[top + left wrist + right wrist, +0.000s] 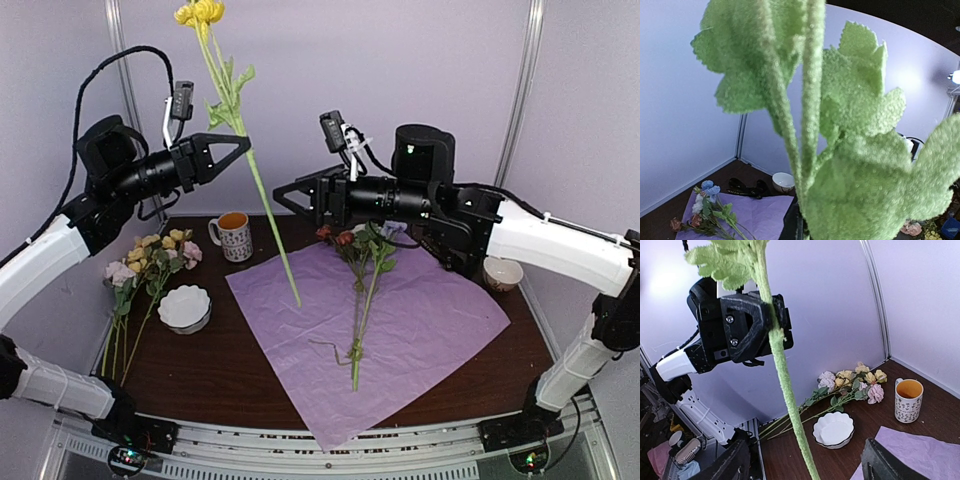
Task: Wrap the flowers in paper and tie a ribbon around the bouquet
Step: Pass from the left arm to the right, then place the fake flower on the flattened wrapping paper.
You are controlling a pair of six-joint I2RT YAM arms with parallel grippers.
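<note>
Left hand (243, 145): clamped on one yellow flower (262, 200), held high above the tabletop (250, 370).
Stem axis: steep, bloom up, foot towards the paper (420, 330).
Right hand (280, 197): spread wide, empty, just right of the stem; likely the taker.
Count: one sheet; one stem aloft; one cluster on paper (362, 290); one bunch at left (150, 265).

A patterned mug (234, 236) stands beyond a white scalloped dish (185, 307); another bowl (502, 273) sits far right.

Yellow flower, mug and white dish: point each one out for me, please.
yellow flower (265, 205), top view, middle of its green stem.
mug (235, 240), top view, its patterned side.
white dish (185, 306), top view, inside its bowl.
</note>
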